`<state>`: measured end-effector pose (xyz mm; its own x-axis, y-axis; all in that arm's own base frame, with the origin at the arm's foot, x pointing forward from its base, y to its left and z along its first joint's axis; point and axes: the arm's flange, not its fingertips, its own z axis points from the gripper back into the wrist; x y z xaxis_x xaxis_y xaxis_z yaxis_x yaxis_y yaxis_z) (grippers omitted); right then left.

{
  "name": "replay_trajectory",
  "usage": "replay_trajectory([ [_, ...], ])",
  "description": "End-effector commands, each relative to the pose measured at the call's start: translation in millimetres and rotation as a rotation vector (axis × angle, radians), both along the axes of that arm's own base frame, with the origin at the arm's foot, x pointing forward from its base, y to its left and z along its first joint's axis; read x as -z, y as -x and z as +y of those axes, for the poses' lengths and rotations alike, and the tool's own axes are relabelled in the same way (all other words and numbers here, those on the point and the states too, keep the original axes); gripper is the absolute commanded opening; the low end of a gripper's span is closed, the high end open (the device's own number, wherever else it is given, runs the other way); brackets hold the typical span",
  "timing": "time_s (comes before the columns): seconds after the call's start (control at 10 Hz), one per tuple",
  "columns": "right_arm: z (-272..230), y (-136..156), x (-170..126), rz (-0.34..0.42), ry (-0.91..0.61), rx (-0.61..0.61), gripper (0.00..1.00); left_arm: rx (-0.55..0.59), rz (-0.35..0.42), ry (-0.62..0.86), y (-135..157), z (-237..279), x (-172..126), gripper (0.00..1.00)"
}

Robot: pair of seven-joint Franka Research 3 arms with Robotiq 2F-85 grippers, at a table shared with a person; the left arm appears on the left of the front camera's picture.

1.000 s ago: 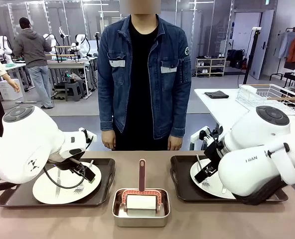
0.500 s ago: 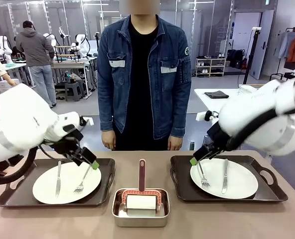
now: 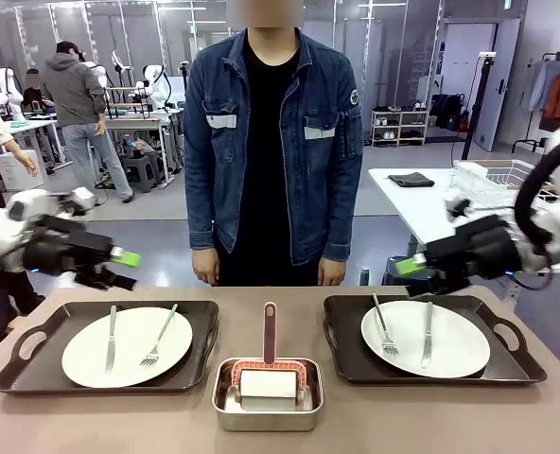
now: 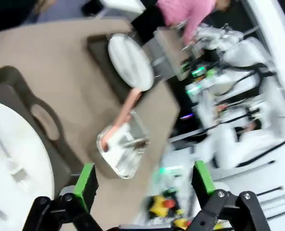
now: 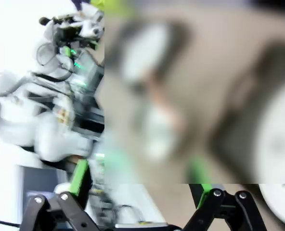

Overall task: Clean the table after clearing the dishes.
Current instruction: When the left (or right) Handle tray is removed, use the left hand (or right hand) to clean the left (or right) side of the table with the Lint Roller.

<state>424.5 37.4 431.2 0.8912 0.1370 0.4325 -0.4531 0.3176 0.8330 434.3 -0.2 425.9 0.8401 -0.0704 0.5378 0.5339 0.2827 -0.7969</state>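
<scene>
**Two hands wide open and holding nothing, dishes on the bench beneath them**

From the front, your left hand hangs in the air with its fingers spread apart and nothing between them. The left tray sits on the bench below that hand. It carries the left plate, with a knife and a fork lying on it.

Your right hand also stands open and empty. Its fingertips are above the far rim of the right tray. The right plate lies just below and beside it, with its knife on the side nearer the hand and its fork farther off.

Between the two hands, lower down, a steel pan holds a roller with a pink handle. A person stands beyond both hands at the far edge.

In the left wrist view, your left hand shows both green pads far apart, with nothing gripped. The bench stretches ahead of the fingers. The near tray and its plate are off one fingertip, the pan is just past it, and the other tray lies farther on.

The right wrist view is badly blurred. Your right hand is spread wide and empty, and a white plate shows off to one side.
</scene>
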Motion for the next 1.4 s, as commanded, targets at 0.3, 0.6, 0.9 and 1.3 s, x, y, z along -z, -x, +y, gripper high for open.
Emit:
replay_trajectory([
  [0.3,-194.1,31.1,18.8,0.263,-0.28,0.376,1.0,-0.365,0.265,0.244,52.7,173.1,25.8,1.0],
  [0.6,-293.0,104.9,8.5,0.262,-0.336,0.674,1.0,-0.64,0.301,0.119,127.4,273.1,1.1,1.0],
  [0.9,-313.5,127.6,-9.1,0.261,-0.282,0.76,1.0,-0.797,0.379,0.078,149.6,303.4,-7.8,1.0],
  [1.3,-330.2,129.7,0.9,0.225,-0.329,0.718,1.0,-0.739,0.297,0.113,157.0,310.4,-1.0,1.0],
])
